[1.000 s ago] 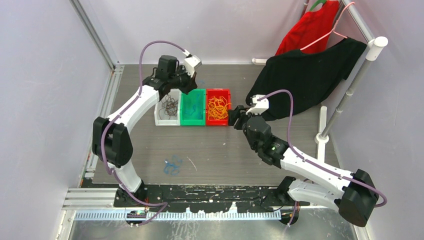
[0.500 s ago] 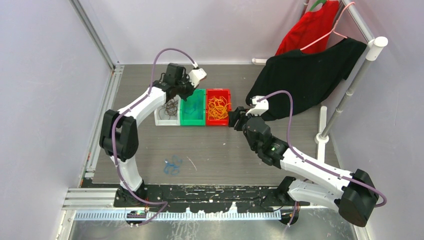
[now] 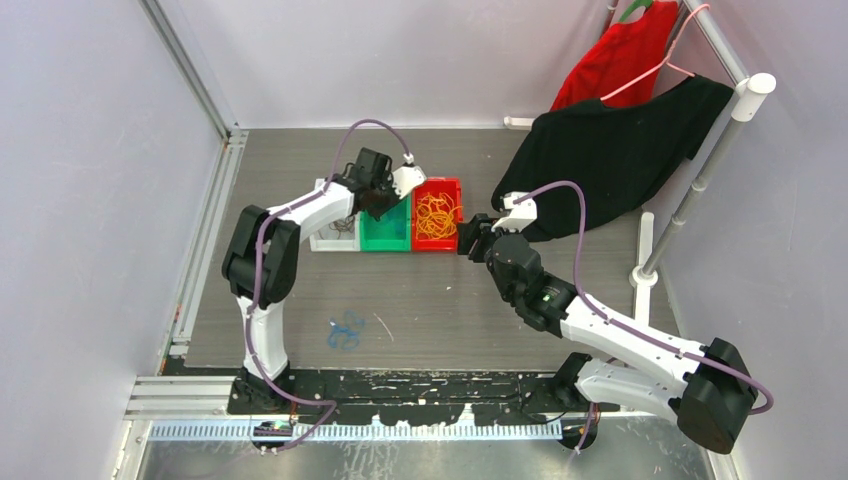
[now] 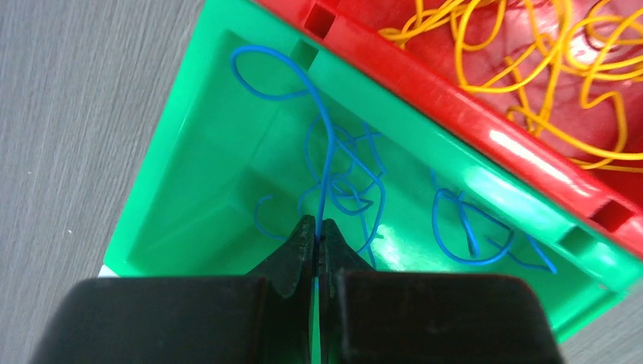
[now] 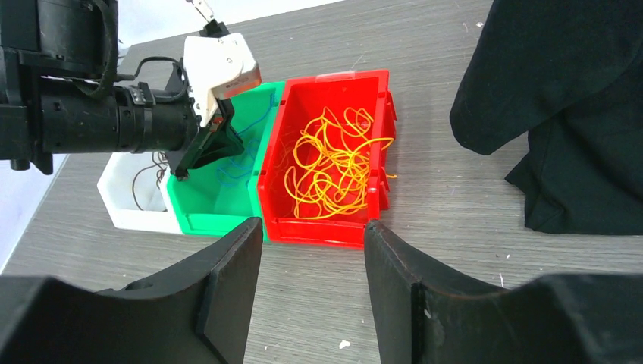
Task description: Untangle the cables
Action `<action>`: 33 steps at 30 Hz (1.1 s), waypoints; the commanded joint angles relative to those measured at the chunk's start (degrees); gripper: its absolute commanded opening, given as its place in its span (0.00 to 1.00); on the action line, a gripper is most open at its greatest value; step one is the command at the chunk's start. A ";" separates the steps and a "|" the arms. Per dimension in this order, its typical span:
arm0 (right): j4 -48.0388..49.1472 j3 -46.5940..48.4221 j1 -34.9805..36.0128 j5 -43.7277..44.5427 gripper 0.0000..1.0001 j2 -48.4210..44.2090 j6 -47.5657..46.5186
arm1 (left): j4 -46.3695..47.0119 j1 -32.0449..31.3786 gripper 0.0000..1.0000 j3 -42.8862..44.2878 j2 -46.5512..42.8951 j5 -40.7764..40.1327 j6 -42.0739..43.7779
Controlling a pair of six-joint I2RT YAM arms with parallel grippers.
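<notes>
Pinching a blue cable (image 4: 327,152) over the green bin (image 4: 193,189) with the left gripper (image 4: 317,227), shut tight on it. Holding the right gripper (image 5: 312,250) parted, empty, right of that bin

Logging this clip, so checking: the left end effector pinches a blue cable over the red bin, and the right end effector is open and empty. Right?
Not quite. The left end effector pinches the blue cable over the green bin, not the red bin beside it, as the left wrist view shows. The right end effector is open and empty.
</notes>
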 commanded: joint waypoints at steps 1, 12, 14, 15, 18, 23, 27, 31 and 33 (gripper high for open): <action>1.10 0.45 -0.48 0.66 0.57 -1.38 -0.44 | 3.75 0.11 0.00 -0.40 0.24 -3.32 2.23; 0.71 0.76 -0.42 0.08 0.56 -1.89 -0.45 | -0.14 0.10 0.41 -0.78 -2.33 -0.82 -0.97; 0.58 0.88 -0.45 -0.13 0.57 -2.17 -0.45 | -3.15 0.16 0.61 1.25 -3.21 1.39 -2.13; 0.45 0.90 -0.46 -0.28 0.56 -2.27 -0.45 | -4.63 0.12 0.68 2.37 -3.60 2.37 -3.08; 0.03 1.33 -0.47 -0.93 0.56 -2.45 -0.28 | -8.95 0.14 0.81 5.93 -4.87 5.32 -4.13; -1.45 2.59 -0.46 -2.23 0.57 -2.54 -0.96 | -16.59 0.30 0.87 13.64 -7.39 9.95 -5.34; -2.32 4.31 -0.46 -4.93 0.58 -2.08 -2.31 | -25.48 0.83 0.87 21.08 -9.18 14.44 -6.35; -3.37 6.58 -0.46 -9.33 0.59 0.60 -3.87 | -30.05 3.52 0.87 24.33 -13.31 18.06 -9.80; -4.09 7.99 -0.46 -10.56 0.60 2.40 -3.94 | -31.25 5.36 0.87 23.87 -15.84 19.26 -10.91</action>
